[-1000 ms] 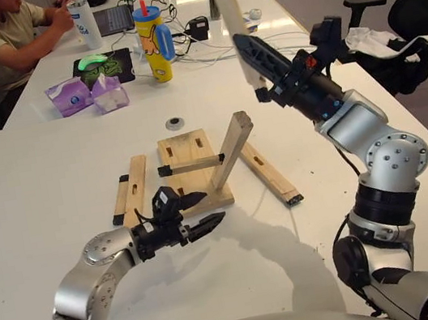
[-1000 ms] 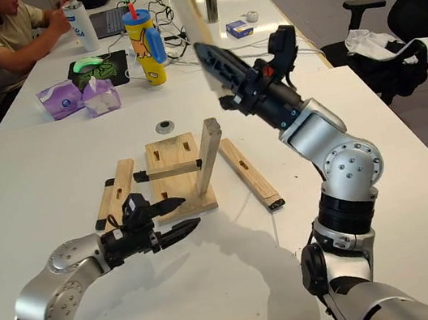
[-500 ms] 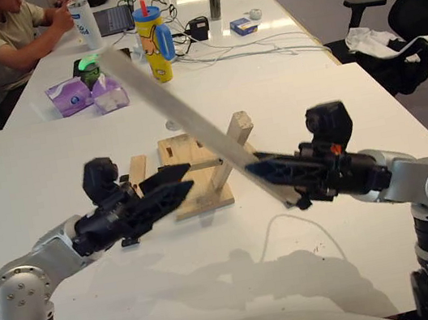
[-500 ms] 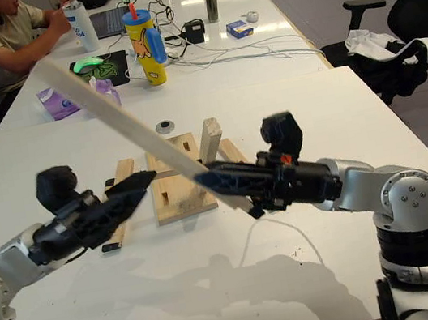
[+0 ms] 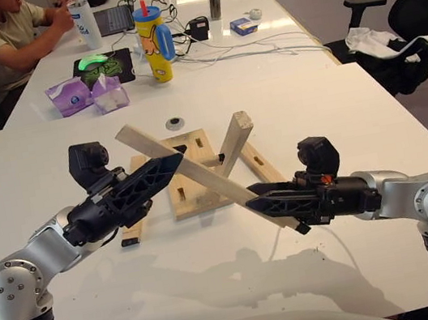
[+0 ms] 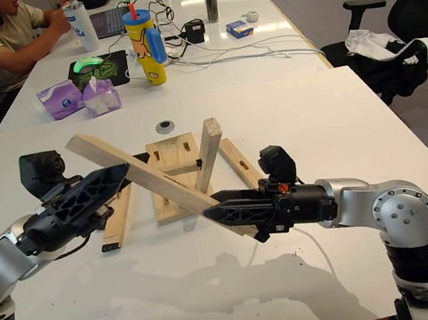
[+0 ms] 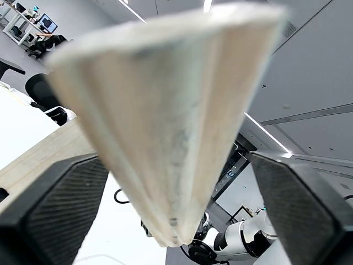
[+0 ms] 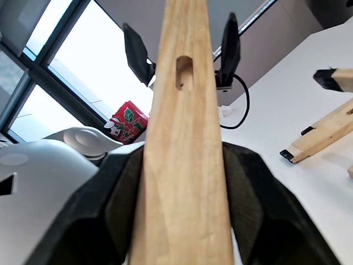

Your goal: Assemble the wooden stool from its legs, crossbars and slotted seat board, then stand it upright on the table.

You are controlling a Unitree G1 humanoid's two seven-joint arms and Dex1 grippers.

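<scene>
Item: one long leg [image 5: 200,172], slanting in the air above the seat board [image 5: 198,201]. The right gripper [image 5: 258,199] has its jaws clamped on the lower end. The left gripper [image 5: 167,166] has its jaws wide, straddling the upper end. To my eye, the left should close squarely before the right lets go.

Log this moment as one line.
right gripper: shut on leg | left gripper: open around leg's upper end | leg: slanted over board | board: flat, second leg standing tilted on it

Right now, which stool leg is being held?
The long leg clamped in the right gripper, slanting upward; the upright leg stands on the seat board, two others lie flat.
</scene>
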